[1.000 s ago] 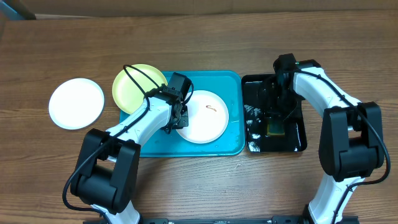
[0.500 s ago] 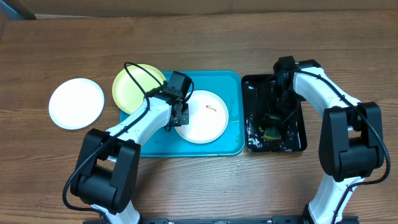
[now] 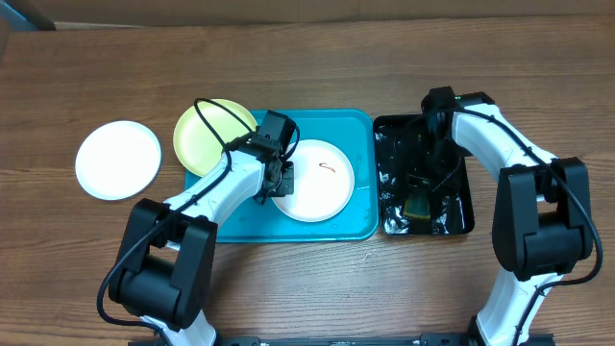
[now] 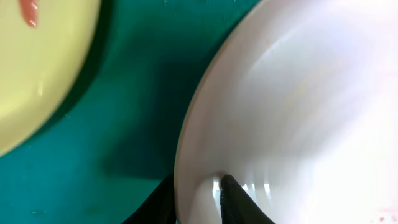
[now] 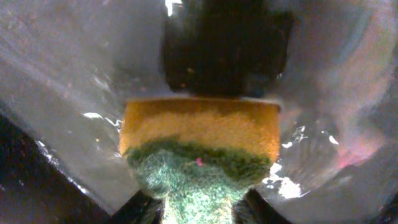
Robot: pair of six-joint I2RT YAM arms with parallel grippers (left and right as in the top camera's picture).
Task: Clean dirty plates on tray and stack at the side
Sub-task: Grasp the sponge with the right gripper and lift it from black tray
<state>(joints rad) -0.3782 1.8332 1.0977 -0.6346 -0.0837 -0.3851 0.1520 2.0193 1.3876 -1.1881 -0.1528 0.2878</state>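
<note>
Left end effector (image 4: 196, 188) pinches the left rim of white plate (image 3: 317, 183), which lies in turquoise tray (image 3: 240, 219) at frame centre. Yellow-green plate (image 3: 207, 135) overlaps the tray's upper-left corner. Second white plate (image 3: 118, 160) sits on table (image 3: 307, 288), far left. Right end effector (image 5: 198, 208) clamps sponge (image 5: 199, 140), yellow with a green scouring face, inside wet black tray (image 3: 463, 227), right.

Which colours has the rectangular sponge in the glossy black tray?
Sponge: yellow-orange foam with a dark green scouring layer. Best in the right wrist view.
</note>
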